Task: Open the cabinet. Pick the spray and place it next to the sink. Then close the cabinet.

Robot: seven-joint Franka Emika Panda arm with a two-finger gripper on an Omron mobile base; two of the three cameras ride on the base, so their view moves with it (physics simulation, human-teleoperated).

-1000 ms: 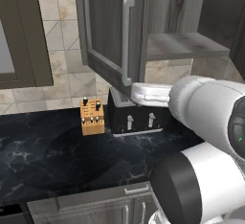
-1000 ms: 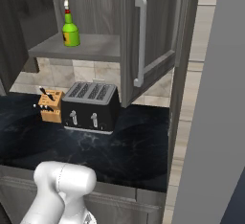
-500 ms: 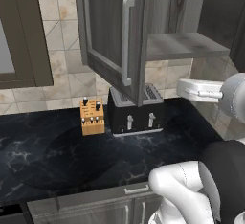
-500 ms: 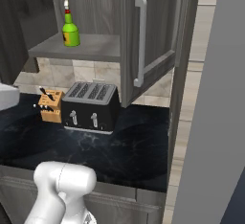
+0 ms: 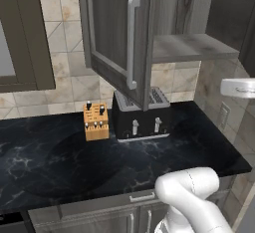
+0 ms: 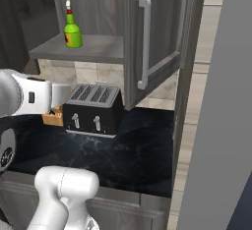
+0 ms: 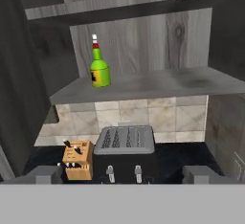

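The spray (image 7: 99, 70) stands upright on the cabinet (image 7: 143, 85) shelf, up and left of the gripper (image 7: 123, 174) (fingers spread wide, empty).

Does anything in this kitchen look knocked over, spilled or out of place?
Nothing stands out. The spray stands upright on the shelf of the open cabinet; the toaster and knife block sit squarely on the dark counter.
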